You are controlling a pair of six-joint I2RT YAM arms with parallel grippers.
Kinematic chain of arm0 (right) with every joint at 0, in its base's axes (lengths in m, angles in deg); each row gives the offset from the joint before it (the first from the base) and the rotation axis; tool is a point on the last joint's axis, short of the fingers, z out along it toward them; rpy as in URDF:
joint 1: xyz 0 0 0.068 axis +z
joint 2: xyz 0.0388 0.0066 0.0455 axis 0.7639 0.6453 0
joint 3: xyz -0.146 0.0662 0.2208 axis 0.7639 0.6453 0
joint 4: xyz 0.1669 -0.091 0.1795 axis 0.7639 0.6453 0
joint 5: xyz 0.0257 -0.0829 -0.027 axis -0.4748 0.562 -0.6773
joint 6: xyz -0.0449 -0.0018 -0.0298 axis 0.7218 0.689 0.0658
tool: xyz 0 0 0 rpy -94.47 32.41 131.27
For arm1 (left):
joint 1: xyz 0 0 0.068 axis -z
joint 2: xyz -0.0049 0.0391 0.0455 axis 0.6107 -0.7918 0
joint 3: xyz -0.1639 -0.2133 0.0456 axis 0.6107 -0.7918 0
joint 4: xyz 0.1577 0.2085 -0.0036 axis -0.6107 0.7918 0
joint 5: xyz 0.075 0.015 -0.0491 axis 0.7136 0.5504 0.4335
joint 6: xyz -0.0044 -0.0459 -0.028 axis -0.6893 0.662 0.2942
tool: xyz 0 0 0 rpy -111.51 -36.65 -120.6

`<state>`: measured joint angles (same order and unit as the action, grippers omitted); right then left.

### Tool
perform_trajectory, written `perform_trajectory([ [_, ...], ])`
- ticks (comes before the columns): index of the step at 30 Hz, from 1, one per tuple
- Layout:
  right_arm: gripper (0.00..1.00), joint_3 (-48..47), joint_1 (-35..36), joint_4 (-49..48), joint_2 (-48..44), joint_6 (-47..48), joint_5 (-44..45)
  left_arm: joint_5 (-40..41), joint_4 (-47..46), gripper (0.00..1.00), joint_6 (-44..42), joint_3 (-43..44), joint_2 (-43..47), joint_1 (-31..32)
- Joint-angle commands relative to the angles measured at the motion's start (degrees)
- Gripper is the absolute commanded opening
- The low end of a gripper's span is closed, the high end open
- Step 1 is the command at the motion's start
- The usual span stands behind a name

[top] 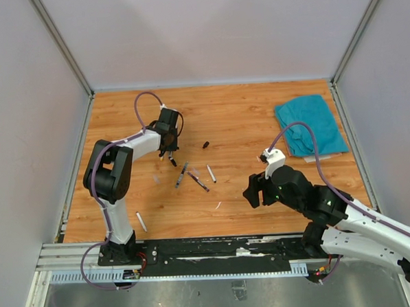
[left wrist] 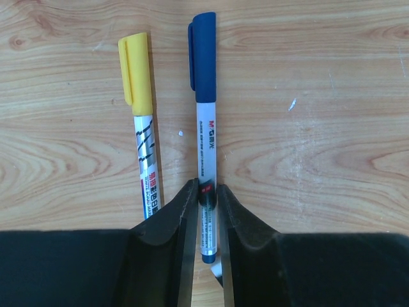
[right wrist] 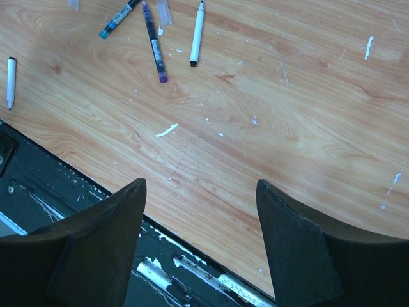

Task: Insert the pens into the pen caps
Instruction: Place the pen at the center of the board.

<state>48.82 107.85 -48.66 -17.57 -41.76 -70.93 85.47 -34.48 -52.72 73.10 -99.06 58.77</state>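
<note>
Scuffed wood-grain tabletop carries everything. A slim, white-barrelled blue-capped pen lies between the left gripper and its matte black fingers; whether pinched or merely flanked, I cannot tell. A yellow-capped pen lies just beside the blue-capped pen. Both look capped, so next probably comes a loose white pen, well apart from the blue-capped pen. The right gripper hangs spread wide, empty.

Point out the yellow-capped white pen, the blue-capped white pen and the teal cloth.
Yellow-capped white pen (left wrist: 146, 144), left wrist view, on its barrel.
Blue-capped white pen (left wrist: 206, 137), left wrist view, on its barrel.
Teal cloth (top: 310, 124), top view, on its middle.
</note>
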Motion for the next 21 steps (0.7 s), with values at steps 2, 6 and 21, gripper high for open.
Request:
perform_trajectory([
  [2, 0.70, -0.13, 0.41, -0.16, 0.11, -0.33, -0.40, -1.33, 2.49, 0.26, -0.99, 1.99, -0.66, -0.29],
  [6, 0.70, -0.36, 0.41, -0.16, 0.17, -0.28, -0.40, -2.07, 3.94, 0.27, -1.75, 4.29, 1.40, -0.29],
  [21, 0.71, -0.56, 0.41, -0.07, 1.38, 0.97, 1.24, -8.87, 2.00, 0.28, -0.08, -3.95, 24.10, -0.29],
])
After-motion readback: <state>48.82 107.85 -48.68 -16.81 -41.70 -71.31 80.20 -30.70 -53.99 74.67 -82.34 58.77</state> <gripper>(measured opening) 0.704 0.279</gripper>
